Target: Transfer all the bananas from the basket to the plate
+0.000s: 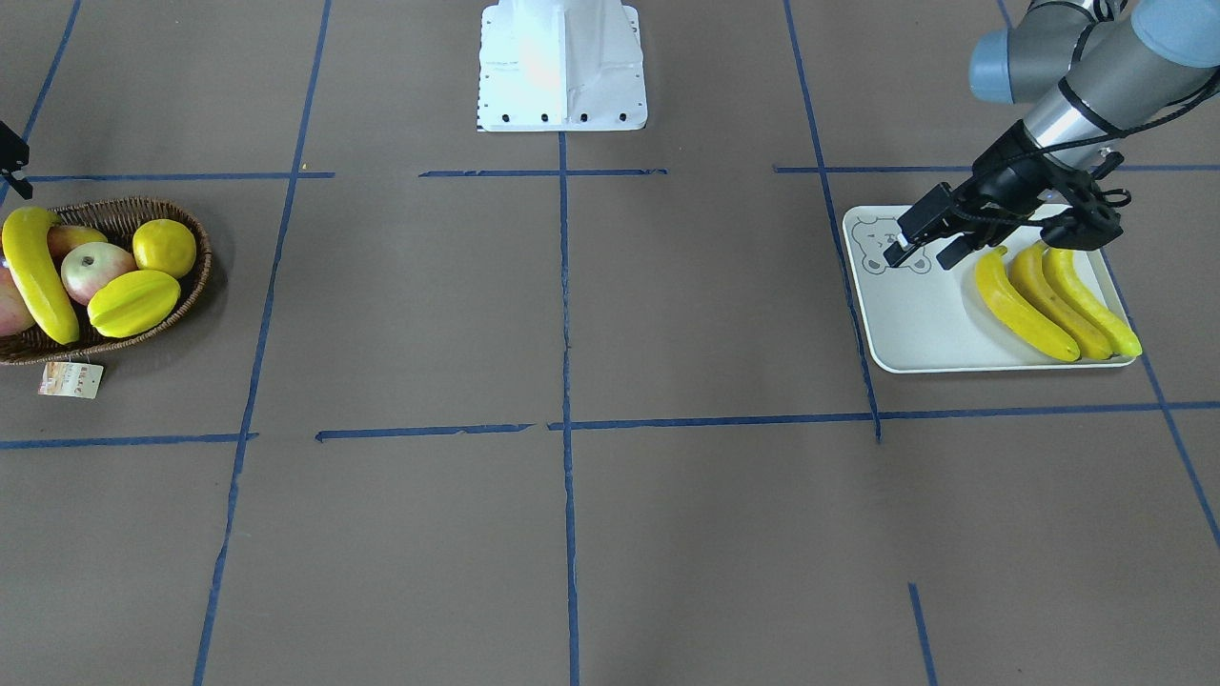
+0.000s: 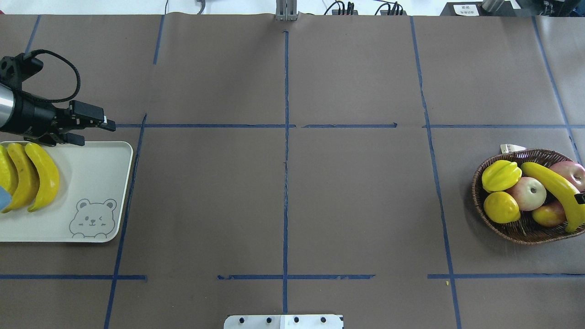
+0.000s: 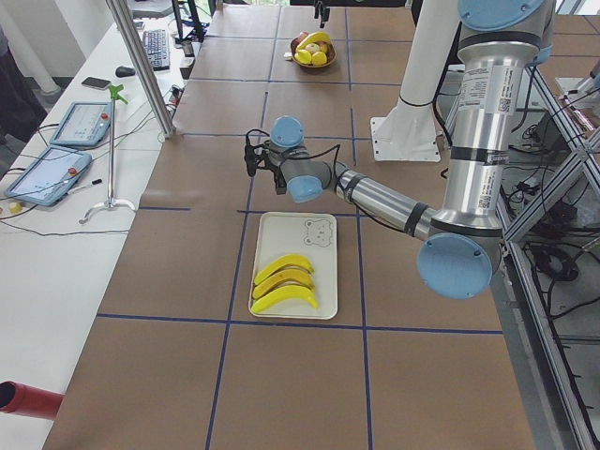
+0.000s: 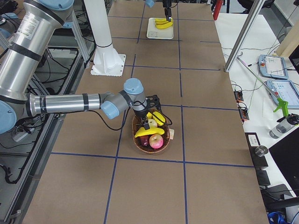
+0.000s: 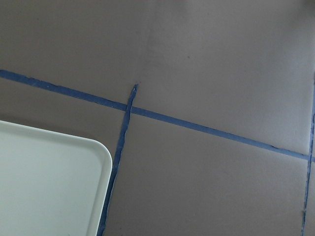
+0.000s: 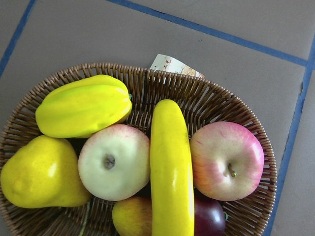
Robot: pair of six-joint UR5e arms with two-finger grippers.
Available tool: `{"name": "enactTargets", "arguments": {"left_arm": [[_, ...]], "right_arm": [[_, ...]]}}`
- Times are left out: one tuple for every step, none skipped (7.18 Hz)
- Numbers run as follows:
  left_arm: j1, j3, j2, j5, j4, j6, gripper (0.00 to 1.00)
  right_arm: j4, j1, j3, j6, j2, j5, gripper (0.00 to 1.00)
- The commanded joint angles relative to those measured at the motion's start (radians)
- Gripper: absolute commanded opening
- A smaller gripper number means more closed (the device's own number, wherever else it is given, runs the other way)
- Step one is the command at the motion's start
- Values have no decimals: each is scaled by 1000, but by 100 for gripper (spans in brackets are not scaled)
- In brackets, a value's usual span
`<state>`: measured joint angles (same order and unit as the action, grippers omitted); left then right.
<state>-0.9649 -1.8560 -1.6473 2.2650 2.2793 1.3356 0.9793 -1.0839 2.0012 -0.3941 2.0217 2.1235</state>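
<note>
Three yellow bananas (image 1: 1056,300) lie side by side on the white bear plate (image 1: 915,329), at the end away from the bear drawing. My left gripper (image 1: 920,258) hovers open and empty high near the plate's corner away from the robot base, clear of the bananas. In the overhead view it (image 2: 97,133) points past the plate (image 2: 87,173) corner. One banana (image 2: 555,192) lies across the other fruit in the wicker basket (image 2: 516,234). My right gripper (image 4: 150,106) hangs over the basket, open. Its wrist view looks straight down on that banana (image 6: 170,172).
The basket also holds a starfruit (image 6: 81,105), a yellow lemon (image 6: 39,172) and apples (image 6: 114,167). A paper tag (image 1: 71,379) hangs off its rim. The white robot base (image 1: 562,67) stands at the table's middle. Blue tape lines cross the brown table.
</note>
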Motion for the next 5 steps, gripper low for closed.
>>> {"name": "enactTargets", "arguments": {"left_arm": [[14,0,-15,-1,0,1,100],[15,3,-22,-2,0,2,100],[20,6,-22,-2,0,2,100],[20,12,-22,-2,-1,1,100],[21,15,-22,-2,-1,2,100]], "right_arm": [[-5,44,-56,-5,-8,-45,97],[-7,71,-71,-6,-11,-51,96],[-8,97,-90,-8,-17,-62,95],[-7,126,-91,-9,-17,-65,95],[-7,142,-94,-11,-17,-63,92]]}}
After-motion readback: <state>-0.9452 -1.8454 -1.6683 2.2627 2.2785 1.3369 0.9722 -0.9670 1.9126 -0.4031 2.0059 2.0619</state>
